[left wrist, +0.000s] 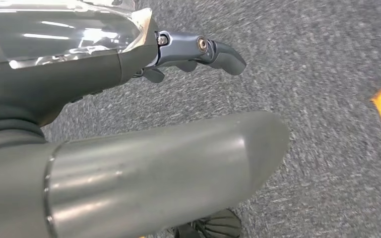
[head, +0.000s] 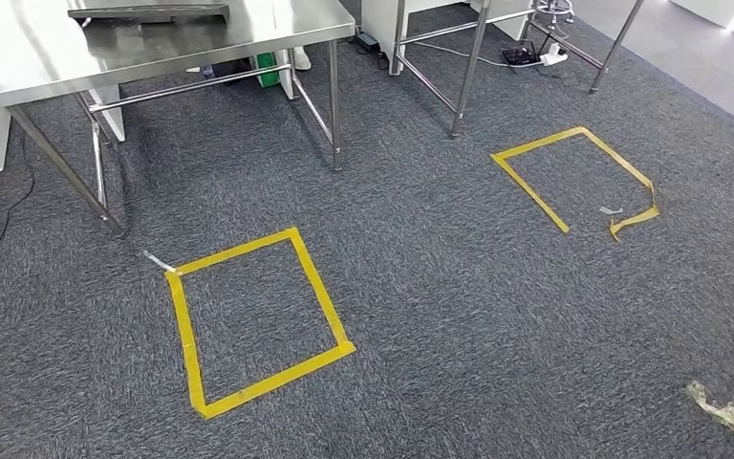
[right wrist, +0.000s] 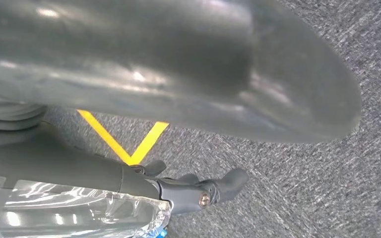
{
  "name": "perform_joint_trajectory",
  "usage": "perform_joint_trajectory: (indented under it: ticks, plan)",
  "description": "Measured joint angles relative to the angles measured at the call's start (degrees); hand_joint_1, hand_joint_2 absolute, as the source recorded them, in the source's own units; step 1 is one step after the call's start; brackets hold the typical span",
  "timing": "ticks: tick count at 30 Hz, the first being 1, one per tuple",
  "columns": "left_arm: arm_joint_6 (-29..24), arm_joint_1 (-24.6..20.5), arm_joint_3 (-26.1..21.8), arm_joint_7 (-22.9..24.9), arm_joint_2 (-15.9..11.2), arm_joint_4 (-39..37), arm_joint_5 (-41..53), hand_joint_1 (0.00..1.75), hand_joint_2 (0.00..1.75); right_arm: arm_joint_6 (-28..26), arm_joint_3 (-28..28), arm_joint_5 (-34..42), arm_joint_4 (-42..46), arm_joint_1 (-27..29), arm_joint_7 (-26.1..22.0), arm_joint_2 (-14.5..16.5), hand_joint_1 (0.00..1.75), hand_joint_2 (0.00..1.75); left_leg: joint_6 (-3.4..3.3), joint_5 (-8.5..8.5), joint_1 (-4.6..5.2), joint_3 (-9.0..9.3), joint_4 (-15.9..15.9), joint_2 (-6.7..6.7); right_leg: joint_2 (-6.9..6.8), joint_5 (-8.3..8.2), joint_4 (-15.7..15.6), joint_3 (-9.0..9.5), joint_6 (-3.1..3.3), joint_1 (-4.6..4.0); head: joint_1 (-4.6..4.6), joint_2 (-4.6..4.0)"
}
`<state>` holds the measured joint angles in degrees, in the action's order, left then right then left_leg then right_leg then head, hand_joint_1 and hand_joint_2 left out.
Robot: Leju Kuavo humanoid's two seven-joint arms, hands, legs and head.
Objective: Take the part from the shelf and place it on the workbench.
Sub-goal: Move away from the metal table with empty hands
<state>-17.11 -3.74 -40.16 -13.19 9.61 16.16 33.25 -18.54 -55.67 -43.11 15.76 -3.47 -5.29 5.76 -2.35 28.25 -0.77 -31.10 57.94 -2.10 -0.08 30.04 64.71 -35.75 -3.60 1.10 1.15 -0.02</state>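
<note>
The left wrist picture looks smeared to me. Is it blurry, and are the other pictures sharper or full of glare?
Left wrist view: the carpet is streaked with motion blur, and the left hand is fairly crisp. Right wrist view: the big grey thumb is out of focus, and the clear wrap glints. Head view: sharp, with soft glare on the steel table.

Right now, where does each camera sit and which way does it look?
Head view: high on the body, facing forward and down at grey carpet, a yellow tape square, a steel table.
Left wrist view: behind the left hand, facing the floor.
Right wrist view: behind the right hand, facing the floor.
All share carpet and yellow tape.
</note>
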Motion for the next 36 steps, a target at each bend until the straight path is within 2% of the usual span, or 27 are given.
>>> perform_joint_trajectory:
  ticks: [1,2,3,5,7,8,9,10,11,12,13,14,16,18,20,22,24,25,26,27,29,30,31,32,33,35,36]
  plan:
    - [0.1,-0.2,0.0,0.1,0.0,0.0,0.1,0.0,0.0,0.0,-0.3,0.0,0.0,0.0,0.0,0.0,0.0,0.0,0.28,0.03,0.24,0.11,-0.1,-1.53,-0.86,-0.31,-1.1,0.9,0.07,-0.3,0.03,0.0]
    - [0.1,-0.3,0.0,0.2,0.0,0.0,0.1,0.0,0.0,0.0,-0.5,0.1,0.0,0.1,0.0,0.0,0.0,0.0,0.71,0.1,0.4,0.36,-0.1,-2.68,-1.43,-1.94,-5.5,3.27,0.24,-0.5,0.07,0.0]
    - [0.1,-0.4,0.1,0.2,0.0,0.0,0.1,0.0,0.0,0.0,-0.6,0.1,0.1,0.1,0.0,0.1,0.0,0.0,1.22,0.35,0.43,0.49,0.0,-2.99,-1.59,-2.78,-7.8,4.51,0.96,-0.39,0.05,0.0]
    - [0.1,-0.5,0.1,0.2,0.0,0.0,0.1,0.0,0.0,0.0,-0.6,0.1,0.1,0.2,0.0,0.1,0.0,0.0,1.78,2.41,0.2,-0.43,2.4,-1.23,-0.74,-3.2,-8.2,4.74,1.86,0.32,-0.03,0.0]
    - [0.1,-0.4,0.1,0.2,-0.1,0.0,0.2,0.0,0.0,0.0,-0.7,0.1,0.1,0.1,0.0,0.2,0.0,0.0,2.11,6.48,0.05,-3.52,9.5,1.28,0.15,-3.44,-8.3,4.78,2.37,0.55,-0.2,0.0]
    - [0.1,-0.4,0.1,0.2,-0.1,0.0,0.2,0.0,0.0,0.0,-0.7,0.2,0.1,0.1,0.0,0.2,0.0,0.0,2.22,8.14,0.03,-5.31,13.4,1.88,0.63,-3.47,-8.3,4.73,2.44,0.53,-0.24,0.0]
    - [0.2,-0.3,0.1,0.2,-0.1,0.0,0.4,0.0,0.0,0.0,-0.8,0.3,0.1,0.1,0.0,0.2,0.0,0.0,2.32,8.74,0.0,-6.52,15.9,2.09,1.15,-3.47,-8.3,4.74,2.44,0.53,-0.25,0.0]
    - [0.2,-0.3,0.1,0.2,-0.1,0.0,0.5,0.0,0.0,-0.1,-0.9,0.4,0.1,0.2,0.0,0.3,0.0,0.0,2.4,8.1,-0.08,-6.77,16.2,2.17,1.73,-3.47,-8.2,4.78,2.42,0.58,-0.26,0.0]
    - [0.2,-0.3,0.1,0.2,-0.1,0.0,0.7,0.0,0.0,-0.1,-1.0,0.5,0.1,0.2,0.0,0.4,0.0,0.0,2.49,6.4,-0.25,-5.91,14.2,2.27,2.34,-3.46,-8.1,4.85,2.4,0.66,-0.25,0.0]
    - [0.2,-0.4,0.1,0.2,-0.2,0.0,0.9,0.0,0.0,-0.2,-1.2,0.6,0.1,0.2,0.0,0.4,0.0,0.0,2.62,4.09,-0.56,-4.17,10.4,2.7,3.01,-3.39,-7.9,4.86,2.27,0.76,-0.26,0.0]
    - [0.2,-0.4,0.1,0.2,-0.3,0.0,1.1,0.0,0.0,-0.2,-1.3,0.7,0.1,0.2,0.0,0.5,0.0,0.0,2.8,2.38,-0.9,-2.34,6.5,3.77,3.62,-3.27,-7.6,4.73,2.03,0.72,-0.28,0.0]
    - [0.3,-0.4,0.1,0.2,-0.3,-0.1,1.2,0.0,0.0,-0.2,-1.4,0.7,0.1,0.2,0.0,0.5,0.0,0.0,2.85,1.31,-1.16,-0.99,3.5,4.75,4.21,-3.14,-7.2,4.45,1.72,0.61,-0.28,0.0]
    - [0.3,-0.5,0.1,0.2,-0.4,-0.2,1.2,0.0,0.0,-0.2,-1.5,0.6,0.1,0.2,-0.1,0.5,0.0,0.0,2.51,1.11,-1.07,-0.22,1.4,5.8,5.18,-3.19,-6.8,3.74,0.86,0.36,-0.25,0.0]
    - [0.4,-0.5,0.1,0.0,-0.4,-0.2,1.0,0.0,0.0,-0.2,-1.7,0.4,0.1,0.5,-0.2,0.5,0.0,0.0,1.53,0.73,-0.69,-0.39,1.3,4.75,5.68,-3.52,-7.0,3.06,0.04,0.51,-0.22,0.0]
    - [0.4,-0.5,0.1,-0.7,-0.6,-0.2,0.5,0.0,0.0,0.0,-1.8,-0.2,-0.1,0.6,-0.6,0.5,0.0,0.0,0.53,0.36,-0.63,-0.47,0.9,3.63,3.78,-2.44,-5.0,1.7,-0.2,0.56,-0.03,0.0]
    - [0.5,-0.2,-0.1,-1.7,-0.8,-0.7,-0.3,0.0,0.0,0.0,-1.9,-0.8,-0.3,0.5,-1.2,0.4,0.0,0.0,-0.07,0.26,-0.45,-0.64,0.8,2.28,1.33,0.85,2.0,-1.64,0.07,0.42,0.34,0.0]
    - [0.6,0.3,-0.4,-2.7,-1.1,-1.3,-0.9,0.0,0.0,0.1,-1.9,-1.3,-0.6,0.4,-1.5,0.2,0.0,0.0,-0.26,0.26,-0.11,-0.8,0.9,0.83,0.76,3.63,9.3,-5.01,0.05,0.38,0.5,0.0]
    - [0.6,0.6,-0.5,-3.0,-1.2,-1.6,-1.1,0.0,0.0,0.1,-1.9,-1.4,-0.8,0.5,-1.6,0.2,0.0,0.0,-0.27,0.27,0.01,-0.83,0.9,0.23,0.68,3.82,10.3,-5.3,-0.16,0.37,0.5,0.0]
    - [0.5,0.7,-0.7,-3.3,-1.3,-1.8,-1.4,0.0,0.0,0.1,-1.9,-1.5,-0.9,0.6,-1.7,0.2,0.0,0.0,-0.27,0.28,0.1,-0.81,0.9,-0.24,0.53,3.08,8.7,-4.27,-0.43,0.33,0.52,0.0]
    - [0.5,0.8,-0.8,-3.5,-1.4,-2.0,-1.5,0.0,0.0,0.1,-1.9,-1.7,-1.1,0.7,-1.8,0.1,0.0,0.0,-0.26,0.28,0.16,-0.76,0.9,-0.67,0.04,1.68,4.7,-2.03,-0.63,0.21,0.55,0.0]
    - [0.4,0.8,-1.2,-3.7,-1.5,-2.4,-2.0,0.0,0.0,0.2,-1.8,-2.3,-1.3,0.7,-2.0,-0.1,0.0,0.0,-0.1,0.38,0.35,-0.61,0.9,-1.42,-2.04,-1.04,-3.9,2.59,-0.23,-0.4,0.55,0.0]
    - [0.4,0.9,-1.4,-3.7,-1.6,-2.7,-2.2,0.0,0.0,0.2,-1.8,-2.7,-1.3,0.6,-2.1,-0.3,0.0,0.0,0.09,0.46,0.44,-0.49,0.9,-1.78,-2.8,-1.83,-6.4,3.89,0.2,-0.78,0.56,0.0]
    - [0.3,0.9,-1.6,-3.7,-1.6,-2.9,-2.4,0.0,0.0,0.3,-1.7,-3.0,-1.4,0.5,-2.2,-0.4,0.0,0.0,0.31,0.54,0.48,-0.35,0.8,-2.14,-3.12,-2.11,-7.2,4.21,0.66,-1.1,0.55,0.0]
    - [0.2,1.0,-1.7,-3.7,-1.7,-3.1,-2.6,0.0,0.0,0.4,-1.6,-3.2,-1.5,0.5,-2.3,-0.6,0.0,0.0,0.6,0.59,0.5,-0.16,0.7,-2.52,-2.73,-2.26,-7.2,4.13,0.97,-1.29,0.56,0.0]
    - [0.2,1.0,-1.9,-3.7,-1.7,-3.3,-2.7,0.0,0.0,0.5,-1.5,-3.5,-1.6,0.5,-2.3,-0.7,0.0,0.0,0.93,0.67,0.4,-0.01,0.7,-2.66,-2.19,-2.49,-7.4,4.34,1.39,-1.02,0.57,0.0]
    - [0.1,1.1,-2.2,-3.9,-1.9,-3.6,-3.0,0.0,0.0,0.6,-1.3,-3.8,-1.8,0.5,-2.4,-0.9,0.0,0.0,1.49,1.99,0.24,-0.34,2.1,-1.12,-1.29,-3.03,-8.1,4.84,2.15,-0.37,0.45,0.0]
    - [0.1,1.2,-2.3,-3.9,-2.0,-3.8,-3.1,0.0,0.0,0.7,-1.2,-3.9,-1.9,0.5,-2.4,-0.9,0.0,0.0,1.72,3.55,0.16,-1.26,4.3,0.13,-0.86,-3.3,-8.3,5.09,2.51,0.0,0.3,0.0]
